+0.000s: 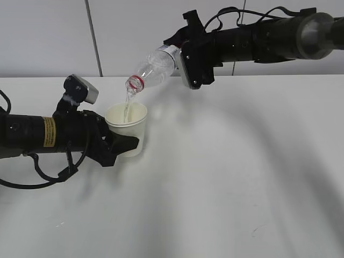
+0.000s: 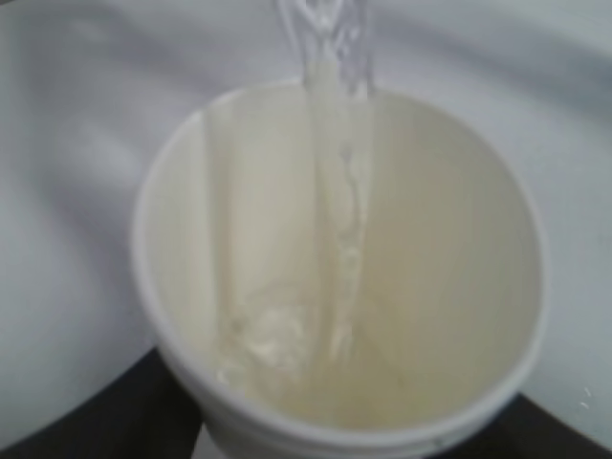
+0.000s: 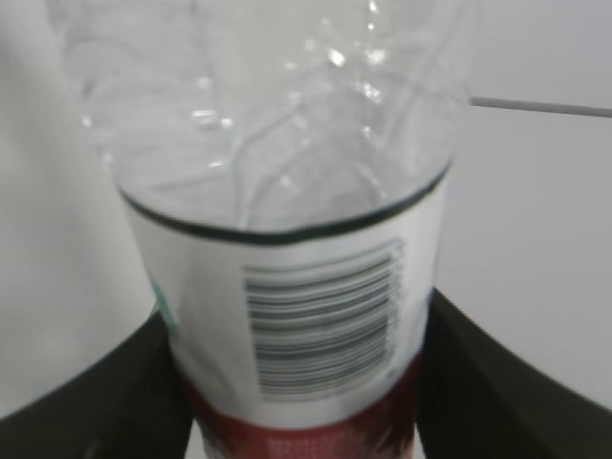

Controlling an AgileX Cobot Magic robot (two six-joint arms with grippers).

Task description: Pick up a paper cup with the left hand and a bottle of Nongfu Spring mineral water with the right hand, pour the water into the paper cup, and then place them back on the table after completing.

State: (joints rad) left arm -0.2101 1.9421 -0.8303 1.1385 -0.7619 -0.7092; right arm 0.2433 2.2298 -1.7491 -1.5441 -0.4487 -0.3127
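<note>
While pouring, bottle [image 1: 156,67] in right tool [image 1: 185,60], above cup [image 1: 128,129] in left tool [image 1: 115,144].

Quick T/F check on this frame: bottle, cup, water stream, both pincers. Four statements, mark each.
1. Water is streaming from the bottle into the paper cup. True.
2. The bottle stands upright on the table. False: it is tilted mouth-down, held in the air by the right pincer.
3. The left pincer grips the cup. True.
4. The cup is full to the rim. False: the left wrist view shows water only near the bottom.
</note>
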